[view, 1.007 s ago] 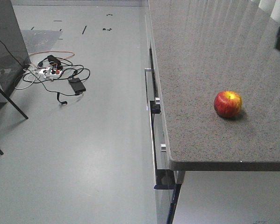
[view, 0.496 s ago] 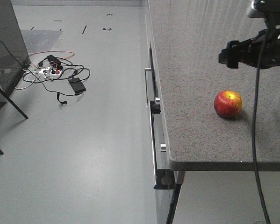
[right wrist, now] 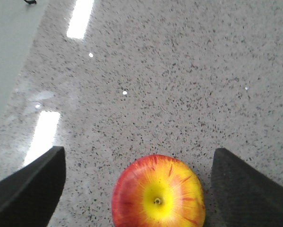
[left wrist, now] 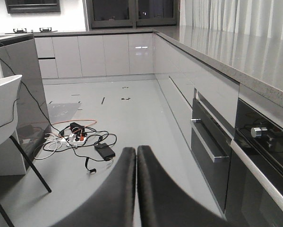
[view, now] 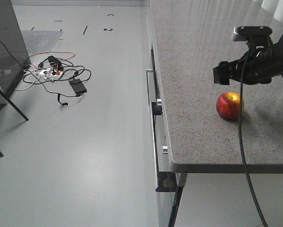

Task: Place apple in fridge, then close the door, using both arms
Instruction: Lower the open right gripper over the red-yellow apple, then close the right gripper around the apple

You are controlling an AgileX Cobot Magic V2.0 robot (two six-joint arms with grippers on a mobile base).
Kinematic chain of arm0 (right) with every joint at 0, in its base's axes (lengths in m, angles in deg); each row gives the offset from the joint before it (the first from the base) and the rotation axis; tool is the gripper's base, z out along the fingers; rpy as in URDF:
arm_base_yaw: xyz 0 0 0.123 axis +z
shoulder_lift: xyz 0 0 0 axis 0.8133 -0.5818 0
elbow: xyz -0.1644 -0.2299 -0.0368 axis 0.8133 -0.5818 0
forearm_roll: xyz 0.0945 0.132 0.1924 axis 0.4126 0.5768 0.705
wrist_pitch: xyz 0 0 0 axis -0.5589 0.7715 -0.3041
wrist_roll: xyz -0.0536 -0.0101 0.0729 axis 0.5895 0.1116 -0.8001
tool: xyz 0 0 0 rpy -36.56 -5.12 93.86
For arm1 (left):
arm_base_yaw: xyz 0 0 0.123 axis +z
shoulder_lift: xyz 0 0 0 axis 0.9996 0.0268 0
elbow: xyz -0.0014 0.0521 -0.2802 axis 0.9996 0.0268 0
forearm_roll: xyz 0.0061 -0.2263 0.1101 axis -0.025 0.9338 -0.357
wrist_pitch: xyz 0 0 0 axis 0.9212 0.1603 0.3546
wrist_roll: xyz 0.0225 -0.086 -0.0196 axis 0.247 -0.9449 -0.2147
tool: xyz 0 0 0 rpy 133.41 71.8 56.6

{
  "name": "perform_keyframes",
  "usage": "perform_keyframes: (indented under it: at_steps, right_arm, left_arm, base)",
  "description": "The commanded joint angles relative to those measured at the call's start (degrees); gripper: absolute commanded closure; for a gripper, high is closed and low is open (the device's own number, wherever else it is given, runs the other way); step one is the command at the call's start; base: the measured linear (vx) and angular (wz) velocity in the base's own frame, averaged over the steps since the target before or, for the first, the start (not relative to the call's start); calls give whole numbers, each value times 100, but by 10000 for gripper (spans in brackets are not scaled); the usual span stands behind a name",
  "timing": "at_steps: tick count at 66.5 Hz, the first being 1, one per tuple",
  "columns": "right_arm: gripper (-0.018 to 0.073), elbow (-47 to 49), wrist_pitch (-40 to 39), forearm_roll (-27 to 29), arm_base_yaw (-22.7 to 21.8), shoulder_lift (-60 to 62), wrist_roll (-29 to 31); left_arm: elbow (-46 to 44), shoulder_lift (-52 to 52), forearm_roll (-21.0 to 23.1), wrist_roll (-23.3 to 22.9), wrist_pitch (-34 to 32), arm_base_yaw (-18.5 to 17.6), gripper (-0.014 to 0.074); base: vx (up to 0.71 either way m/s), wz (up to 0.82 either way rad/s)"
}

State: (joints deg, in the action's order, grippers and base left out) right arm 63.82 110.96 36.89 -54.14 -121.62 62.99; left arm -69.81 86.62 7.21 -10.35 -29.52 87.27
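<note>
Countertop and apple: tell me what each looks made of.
Countertop: grey speckled stone or a stone-look composite, polished. It carries bright strip reflections. Apple: looks like real fruit, with smooth, slightly glossy skin, red streaks over yellow and a stem in the dimple. A good replica cannot be ruled out.

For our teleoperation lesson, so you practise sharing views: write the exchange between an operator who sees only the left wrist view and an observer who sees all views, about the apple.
Operator: I see my shut left pincer and the floor. Where is the apple?
Observer: It rests on the speckled countertop.
Operator: Is the right pincer holding it?
Observer: No. It is open above the apple, which lies below its fingers, untouched.
</note>
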Motion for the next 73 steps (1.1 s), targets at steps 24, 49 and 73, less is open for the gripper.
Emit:
perform_keyframes:
  at_steps: [24, 49, 73]
  right_arm:
    - [-35, 186, -281, -434, -31, -291, -478]
    - [-14, 186, -124, -764, -29, -571, -643]
    - [232, 186, 108, -759, -29, -507, -617]
  left_arm:
    - [87, -35, 9, -4, -368, 2, 604]
    - [87, -35, 9, -4, -368, 2, 604]
    - [87, -35, 9, -4, -368, 2, 604]
  base:
    - [0, 0]
    - [0, 0]
    - [0, 0]
